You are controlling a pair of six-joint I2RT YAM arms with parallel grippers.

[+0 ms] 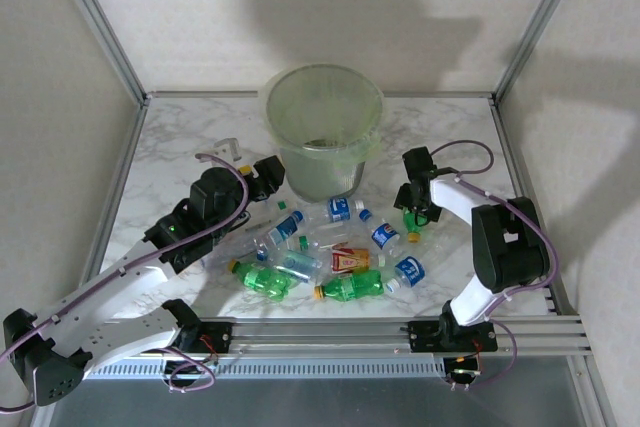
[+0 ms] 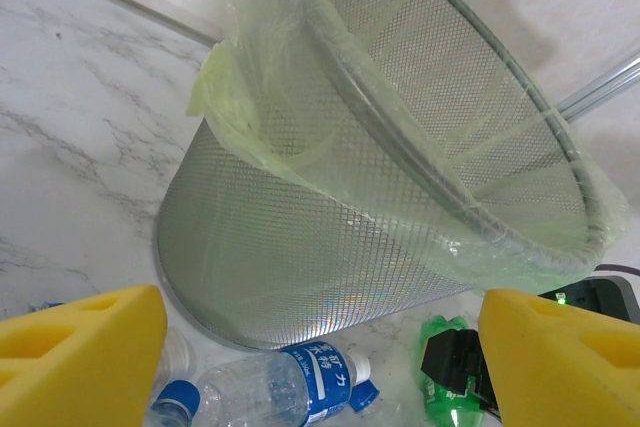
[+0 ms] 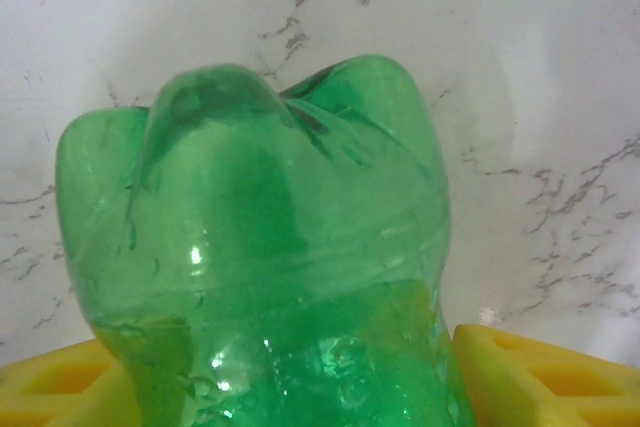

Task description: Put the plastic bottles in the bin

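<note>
Top view: the bin [image 1: 322,132] stands far centre on the marble table [image 1: 180,147], its contents unreadable. Crushed bottles [image 1: 320,252] lie strewn near of it, with the left gripper [image 1: 268,177] just left and the right gripper [image 1: 413,209] right. Left wrist: the bin wall is fine tapering mesh with a pale-green film liner [image 2: 240,97]; the yellow foam pads [image 2: 80,357] stand wide apart. Right wrist: a glossy green bottle [image 3: 260,247], base lobed, sits between the right pads [image 3: 540,377] — cannot tell whether clamped.

Bin [image 1: 325,162] upright, mesh, pale-green liner. Crushed bottles [image 1: 302,263] scattered just in front of it (blue-labelled, green, one red); green bottle [image 3: 260,247] right of it.
</note>
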